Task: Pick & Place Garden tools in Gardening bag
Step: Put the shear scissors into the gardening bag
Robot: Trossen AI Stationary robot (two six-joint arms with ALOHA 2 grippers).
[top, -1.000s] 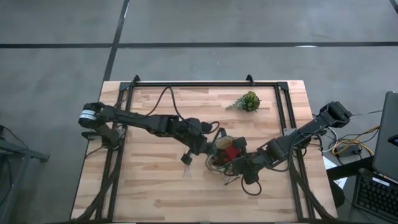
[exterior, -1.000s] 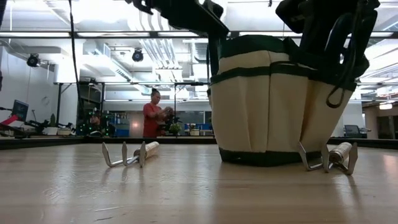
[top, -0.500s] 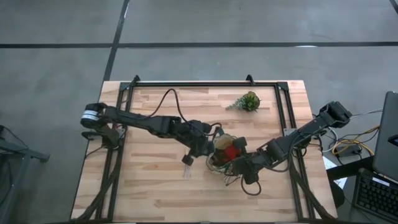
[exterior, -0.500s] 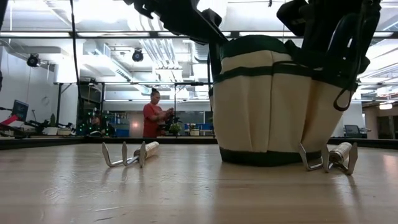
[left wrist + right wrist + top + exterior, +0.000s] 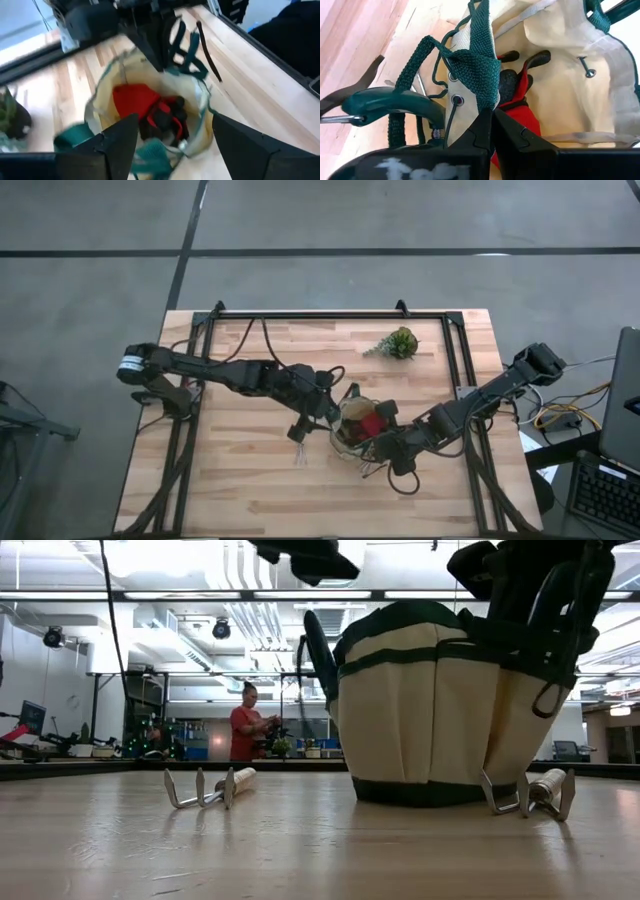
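The tan gardening bag [image 5: 355,425] with green trim stands upright on its base at the table's middle. A red glove with dark fingers lies inside it. My left gripper [image 5: 172,135] hovers open above the bag's left rim and touches nothing. My right gripper [image 5: 492,117] is at the bag's right rim, shut on a green handle strap. One wooden-handled rake [image 5: 205,787] lies on the table left of the bag, and a second rake [image 5: 530,790] lies at the bag's foot. My right gripper pinches the bag's green webbing handle strap [image 5: 485,95] between its two fingers, close to the rim of the bag. The fingers slant down from the table's right side. The bag [image 5: 430,710] stays upright with its base on the table.
A small green plant [image 5: 397,343] sits toward the far right of the table. A green-handled tool [image 5: 390,100] sits against the bag's outer wall by my right gripper. A dark frame [image 5: 330,313] runs around the wooden table. A person [image 5: 245,730] stands far back in the room.
My left gripper has opened wider above the bag's left rim. The green handle loop on that side now stands free, and the bag's left rim has slumped outward. My right gripper has kept still.
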